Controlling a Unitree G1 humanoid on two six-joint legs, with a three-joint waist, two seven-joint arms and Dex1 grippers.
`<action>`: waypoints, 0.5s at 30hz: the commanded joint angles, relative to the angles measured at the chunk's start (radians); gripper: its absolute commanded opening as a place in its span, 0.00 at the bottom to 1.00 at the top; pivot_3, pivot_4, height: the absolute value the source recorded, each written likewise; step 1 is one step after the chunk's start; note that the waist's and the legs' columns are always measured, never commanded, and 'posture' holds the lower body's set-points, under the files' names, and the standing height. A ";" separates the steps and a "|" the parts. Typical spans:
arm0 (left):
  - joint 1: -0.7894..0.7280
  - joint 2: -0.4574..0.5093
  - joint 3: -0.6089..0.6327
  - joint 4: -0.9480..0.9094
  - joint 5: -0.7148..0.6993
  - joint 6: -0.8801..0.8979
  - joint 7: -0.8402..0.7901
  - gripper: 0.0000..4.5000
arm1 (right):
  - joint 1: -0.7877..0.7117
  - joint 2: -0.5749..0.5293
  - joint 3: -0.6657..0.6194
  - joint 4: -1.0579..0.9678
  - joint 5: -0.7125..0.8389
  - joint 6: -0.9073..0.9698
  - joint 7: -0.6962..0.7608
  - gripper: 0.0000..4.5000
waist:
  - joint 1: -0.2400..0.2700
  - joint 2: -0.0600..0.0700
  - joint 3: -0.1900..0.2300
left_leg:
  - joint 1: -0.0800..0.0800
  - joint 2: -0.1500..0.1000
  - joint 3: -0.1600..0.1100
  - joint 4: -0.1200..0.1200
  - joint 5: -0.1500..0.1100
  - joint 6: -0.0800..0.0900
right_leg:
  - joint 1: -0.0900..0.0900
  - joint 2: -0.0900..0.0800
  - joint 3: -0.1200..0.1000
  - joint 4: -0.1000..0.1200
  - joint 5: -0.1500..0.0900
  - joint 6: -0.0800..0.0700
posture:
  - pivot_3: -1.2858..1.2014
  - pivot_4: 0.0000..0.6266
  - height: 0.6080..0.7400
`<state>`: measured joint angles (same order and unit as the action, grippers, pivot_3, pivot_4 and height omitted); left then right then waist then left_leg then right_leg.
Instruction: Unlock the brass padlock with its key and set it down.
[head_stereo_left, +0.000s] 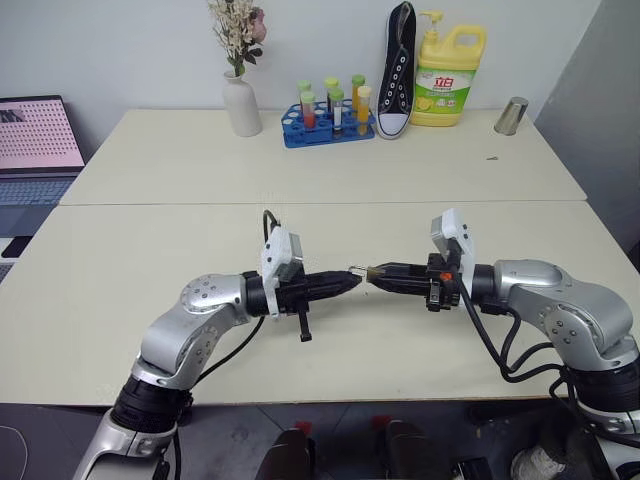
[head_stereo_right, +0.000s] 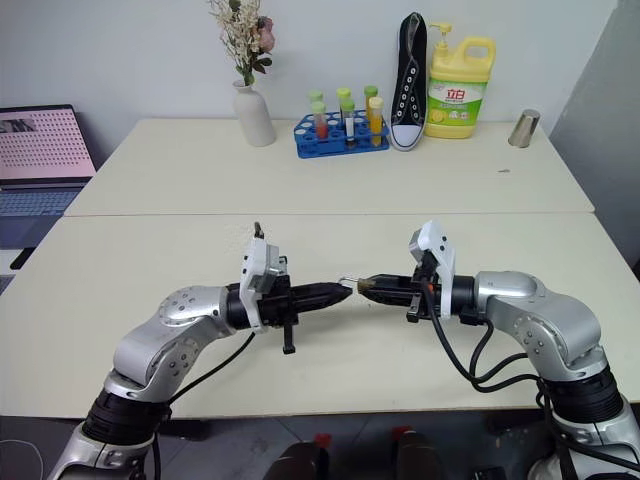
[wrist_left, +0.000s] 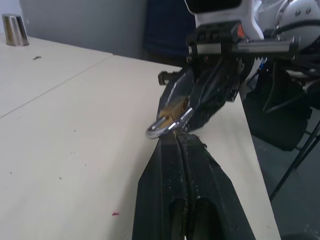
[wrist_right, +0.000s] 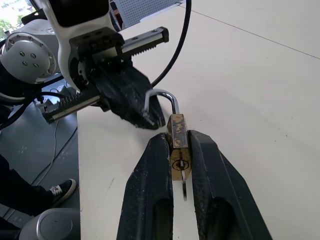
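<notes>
Over the near desk (head_stereo_left: 120, 300) my right fingers (wrist_right: 172, 155) clamp the padlock (wrist_right: 178, 145), key (wrist_right: 184, 185) poking from its keyhole, shackle toward my clenched left fingers (wrist_left: 182, 145), which pinch nothing I can make out; far back, the yellow bottle's (head_stereo_left: 448, 75) label reads 立白.

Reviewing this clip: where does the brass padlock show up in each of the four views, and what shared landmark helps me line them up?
Left eye view: brass padlock at centre, where both grippers' tips meet.
Right eye view: same spot.
Left wrist view: mid-frame, shackle outward.
Right wrist view: centre, clamped between the right gripper fingers.
Shared landmark: the seam across the table.
</notes>
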<state>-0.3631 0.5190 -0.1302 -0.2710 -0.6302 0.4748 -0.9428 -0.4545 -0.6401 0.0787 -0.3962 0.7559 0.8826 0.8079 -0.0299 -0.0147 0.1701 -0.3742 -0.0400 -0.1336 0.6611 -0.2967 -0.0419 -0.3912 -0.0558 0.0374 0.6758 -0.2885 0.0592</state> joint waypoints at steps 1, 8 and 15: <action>-0.023 -0.017 0.038 -0.040 -0.047 0.035 0.018 0.00 | -0.010 -0.002 -0.012 -0.025 -0.001 -0.018 0.015 0.03 | 0.000 0.000 0.000 | 0.000 0.000 0.000 0.000 0.000 0.000 | 0.000 0.000 0.000 0.000 0.000 0.000 | 0.52 0.24 1.00; -0.028 -0.019 0.046 -0.047 -0.051 0.054 0.016 0.00 | -0.007 -0.003 -0.012 -0.030 0.002 -0.013 0.013 0.03 | 0.000 0.000 0.000 | 0.000 0.000 0.000 0.000 0.000 0.000 | 0.000 0.000 0.000 0.000 0.000 0.000 | 0.52 0.24 1.00; -0.007 0.006 0.033 -0.060 0.017 -0.006 0.002 0.00 | -0.009 -0.005 -0.011 -0.023 0.001 -0.009 0.013 0.03 | 0.000 0.000 0.000 | 0.000 0.000 0.000 0.000 0.000 0.000 | 0.000 0.000 0.000 0.000 0.000 0.000 | 0.52 0.24 1.00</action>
<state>-0.3738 0.5079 -0.1100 -0.2826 -0.6481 0.5153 -0.9307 -0.4542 -0.6403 0.0794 -0.3962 0.7555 0.8827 0.8078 -0.0302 -0.0147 0.1702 -0.3742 -0.0400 -0.1335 0.6610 -0.2966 -0.0421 -0.3912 -0.0558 0.0375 0.6752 -0.2885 0.0592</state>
